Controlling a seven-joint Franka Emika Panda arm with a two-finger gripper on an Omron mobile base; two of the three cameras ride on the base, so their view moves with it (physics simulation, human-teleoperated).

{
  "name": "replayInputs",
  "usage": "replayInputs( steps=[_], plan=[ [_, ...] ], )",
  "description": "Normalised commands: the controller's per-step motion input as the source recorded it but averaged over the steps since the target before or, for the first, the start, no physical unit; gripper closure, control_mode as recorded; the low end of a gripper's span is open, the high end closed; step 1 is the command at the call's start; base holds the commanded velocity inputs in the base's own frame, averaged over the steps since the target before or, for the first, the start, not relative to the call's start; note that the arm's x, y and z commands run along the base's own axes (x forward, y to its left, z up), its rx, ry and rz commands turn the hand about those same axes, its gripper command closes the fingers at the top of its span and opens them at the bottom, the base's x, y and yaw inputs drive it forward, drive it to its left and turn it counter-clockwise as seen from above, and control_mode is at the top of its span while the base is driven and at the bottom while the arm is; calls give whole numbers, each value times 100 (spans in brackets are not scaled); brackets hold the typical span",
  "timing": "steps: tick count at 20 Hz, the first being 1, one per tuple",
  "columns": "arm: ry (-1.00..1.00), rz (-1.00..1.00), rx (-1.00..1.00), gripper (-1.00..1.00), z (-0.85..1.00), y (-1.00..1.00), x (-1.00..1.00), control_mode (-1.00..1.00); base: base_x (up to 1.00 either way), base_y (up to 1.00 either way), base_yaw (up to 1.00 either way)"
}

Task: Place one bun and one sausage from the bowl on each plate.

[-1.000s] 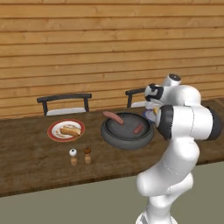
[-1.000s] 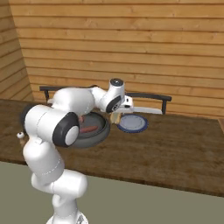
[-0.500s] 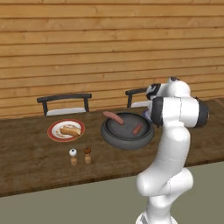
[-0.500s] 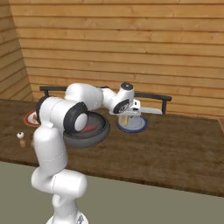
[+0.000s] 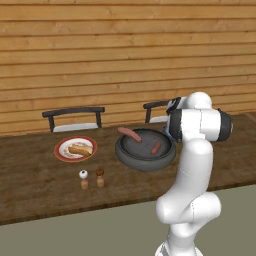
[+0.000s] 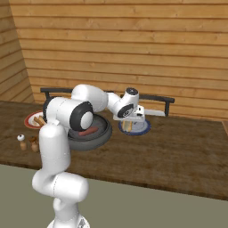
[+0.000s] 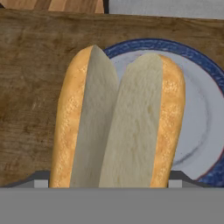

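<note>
My gripper [image 6: 128, 120] is shut on a split bun [image 6: 128, 127] and holds it low over the pale blue-grey plate [image 6: 141, 128], to the right of the bowl. The hand view shows that bun [image 7: 118, 122] from close up, cut side toward the camera, overlapping the plate's [image 7: 199, 113] left part. The dark grey bowl [image 5: 145, 152] holds one sausage [image 5: 156, 147], and a second sausage [image 5: 129, 133] lies across its back rim. On the red-rimmed plate [image 5: 63, 154] at the left rests a bun.
Salt and pepper shakers [image 5: 91, 178] stand near the table's front, left of the bowl. Two dark chairs [image 5: 74, 117] stand behind the table against the wooden wall. Bare tabletop [image 6: 178, 151] stretches right of the blue plate.
The arm has swung right, from the blue-grey plate's left edge to further over the plate, carrying the bun with it and lowering it.
</note>
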Motion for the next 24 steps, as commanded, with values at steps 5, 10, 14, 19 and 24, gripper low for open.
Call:
replayInputs(
  steps=[5,10,14,19,24],
  plan=[
    [5,0,0,100,-4,0,22,-100,0,0,0],
    [0,0,0,-100,-6,0,6,-100,0,0,0],
    [0,0,0,-100,-7,0,0,-100,0,0,0],
    [0,0,0,-100,10,1,-1,-100,0,0,0],
    [-1,0,0,-100,56,12,0,-100,0,0,0]
  ],
)
